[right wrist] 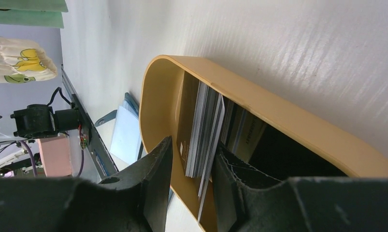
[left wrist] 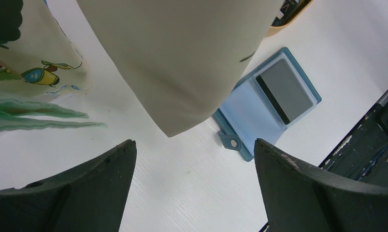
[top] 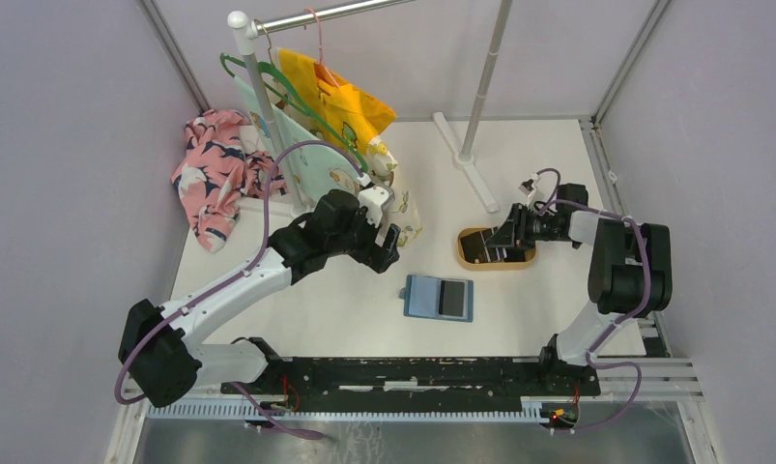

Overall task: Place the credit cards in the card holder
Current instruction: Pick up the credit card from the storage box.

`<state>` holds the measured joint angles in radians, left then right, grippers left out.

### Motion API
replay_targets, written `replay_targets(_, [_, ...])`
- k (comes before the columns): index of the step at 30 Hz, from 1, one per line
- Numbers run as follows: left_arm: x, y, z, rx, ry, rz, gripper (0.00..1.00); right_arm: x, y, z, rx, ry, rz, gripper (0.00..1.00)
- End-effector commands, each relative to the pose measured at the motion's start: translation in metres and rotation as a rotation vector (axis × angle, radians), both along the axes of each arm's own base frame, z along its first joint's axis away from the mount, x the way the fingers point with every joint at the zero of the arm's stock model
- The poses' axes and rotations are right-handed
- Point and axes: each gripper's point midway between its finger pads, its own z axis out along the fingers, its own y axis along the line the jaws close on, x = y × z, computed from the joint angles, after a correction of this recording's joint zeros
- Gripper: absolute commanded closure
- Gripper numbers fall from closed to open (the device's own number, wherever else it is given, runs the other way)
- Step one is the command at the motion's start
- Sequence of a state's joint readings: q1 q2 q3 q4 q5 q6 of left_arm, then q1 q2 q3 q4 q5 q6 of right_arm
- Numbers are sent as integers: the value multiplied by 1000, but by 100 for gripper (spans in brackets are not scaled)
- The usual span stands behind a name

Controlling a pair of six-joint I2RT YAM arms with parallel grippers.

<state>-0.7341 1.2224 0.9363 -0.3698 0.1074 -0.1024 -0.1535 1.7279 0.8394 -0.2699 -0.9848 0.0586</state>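
Observation:
The teal-blue card holder (top: 424, 295) lies open on the table and holds one dark card (top: 453, 298) in its right half. It also shows in the left wrist view (left wrist: 252, 113), with its card (left wrist: 284, 90). My left gripper (top: 387, 251) is open and empty, up and left of the holder, over bare table (left wrist: 193, 143). A stack of dark credit cards (right wrist: 200, 128) stands on edge in the tan oval tray (top: 466, 259). My right gripper (top: 509, 235) reaches into the tray, its jaws narrowly open (right wrist: 194, 142) astride the stack. One card leans on the right finger (right wrist: 230, 176).
A clothes rack (top: 258, 87) with hangers and a yellow garment (top: 350, 97) stands at the back left, and a pale cloth (left wrist: 182, 58) hangs close above my left gripper. A pink floral garment (top: 210, 174) lies far left. A stand pole (top: 482, 87) rises behind the tray.

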Motion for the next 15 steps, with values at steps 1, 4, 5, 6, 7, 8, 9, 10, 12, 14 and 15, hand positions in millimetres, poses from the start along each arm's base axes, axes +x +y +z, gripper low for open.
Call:
replay_targets(1, [7,-5,24,-26,-66,-29,4,8,-6,8,-3,-38,15,60])
replay_targets(4, [7,-4,24,-25,-66,-29,4,9,-9,9,-6,-40,5,60])
replay_targets(5, [7,-4,23,-25,-66,-29,4,9,-10,9,-9,-40,1,60])
replay_targets(6, [7,-4,23,-25,-66,-29,4,9,-12,9,-14,-38,-4,59])
replay_targets(7, [7,-4,23,-25,-66,-30,3,9,-13,9,-16,-37,-8,60])
replay_targets(8, [7,-5,23,-25,-65,-30,3,10,-15,8,-24,-54,-1,60])
replay_targets(9, [7,-4,24,-25,-66,-29,4,9,-16,8,-25,-53,-4,60])
replay_targets(10, [7,-4,23,-23,-64,-29,4,10,-17,8,-27,-55,-6,60])
replay_targets(12, [6,-5,23,-25,-64,-31,3,10,-20,8,-30,-54,-14,60])
replay_targets(14, [7,-5,24,-26,-66,-31,3,10,-22,8,-33,-51,-23,61])
replay_targets(15, [7,-5,24,-26,-66,-32,3,11,-24,7,-37,-50,-29,61])
